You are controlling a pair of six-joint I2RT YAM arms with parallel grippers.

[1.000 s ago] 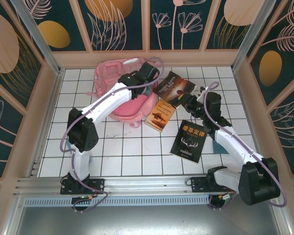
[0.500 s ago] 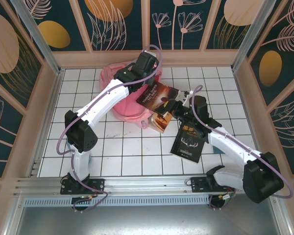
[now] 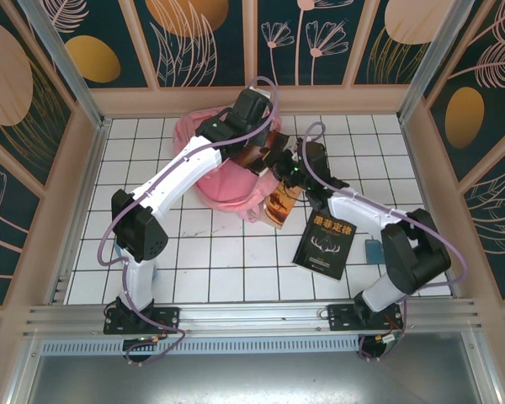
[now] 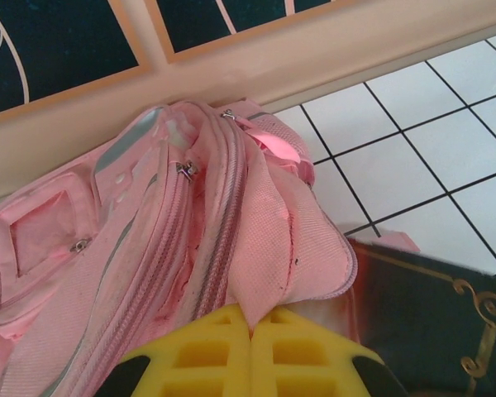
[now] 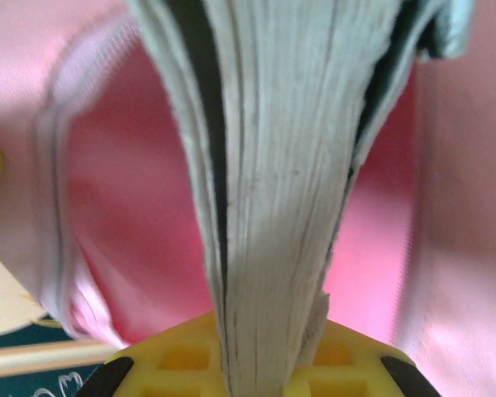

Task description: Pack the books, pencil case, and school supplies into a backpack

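Gripping the dark book [image 5: 273, 207] tightly, the right hand [image 5: 258, 370] holds it within the open backpack [image 5: 124, 240].

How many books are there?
3: a dark book held at the backpack mouth, an orange book beside it, a black book nearer the front. More may hide inside.

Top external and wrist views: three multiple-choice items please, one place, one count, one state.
1. Where is the black book? A) on the tiled table B) against the back wall C) on the rail
2. How many books lie on the table? A) one B) two C) four
3. The right pincer is: A) open B) shut on a third book C) shut on a pen
1A: flat on white tiles. 2B: black plus the orange-brown book. 3B: pages clamped, facing the backpack.
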